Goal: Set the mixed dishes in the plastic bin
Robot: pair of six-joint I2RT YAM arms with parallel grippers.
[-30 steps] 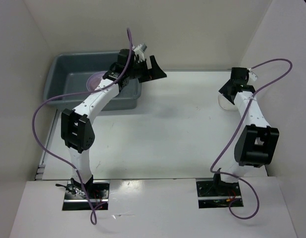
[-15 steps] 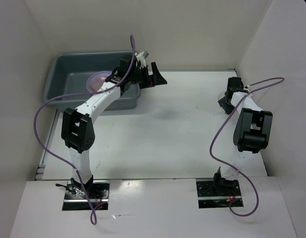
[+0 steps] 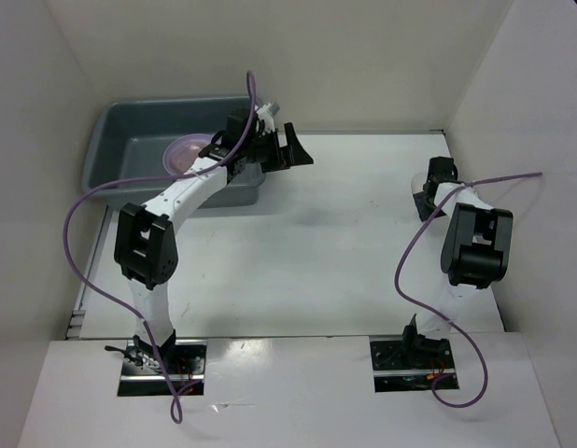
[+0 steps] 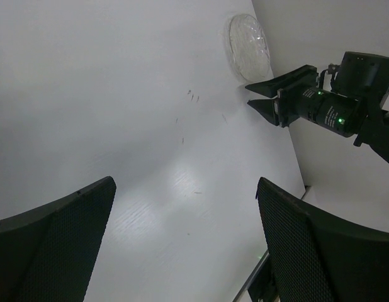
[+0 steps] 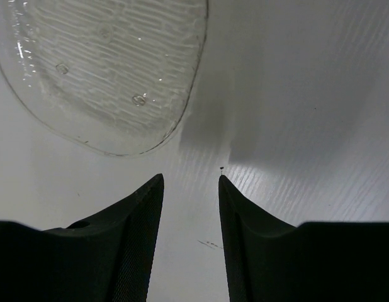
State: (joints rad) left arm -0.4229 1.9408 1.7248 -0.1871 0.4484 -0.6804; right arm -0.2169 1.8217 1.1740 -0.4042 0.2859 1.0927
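The dark gray plastic bin (image 3: pixel 106 154) stands at the back left, with a pink and lavender plate (image 3: pixel 184 150) lying in it. My left gripper (image 3: pixel 290 152) hovers just right of the bin's rim, wide open and empty (image 4: pixel 185 242). A clear shallow bowl (image 5: pixel 106 69) lies on the table at the far right; it also shows in the left wrist view (image 4: pixel 247 45) and the top view (image 3: pixel 417 191). My right gripper (image 5: pixel 189 182) is low over the table right beside the bowl's edge, open and empty, holding nothing. It also shows in the top view (image 3: pixel 426 198).
White walls close in the table at the back, left and right. The right wall stands close behind the clear bowl. The right arm's elbow (image 3: pixel 475 245) hangs over the table's right side, and purple cables loop from both arms.
My right gripper has moved down and toward me to the clear bowl, the arm folding back. My left gripper has moved slightly down, still beside the bin.
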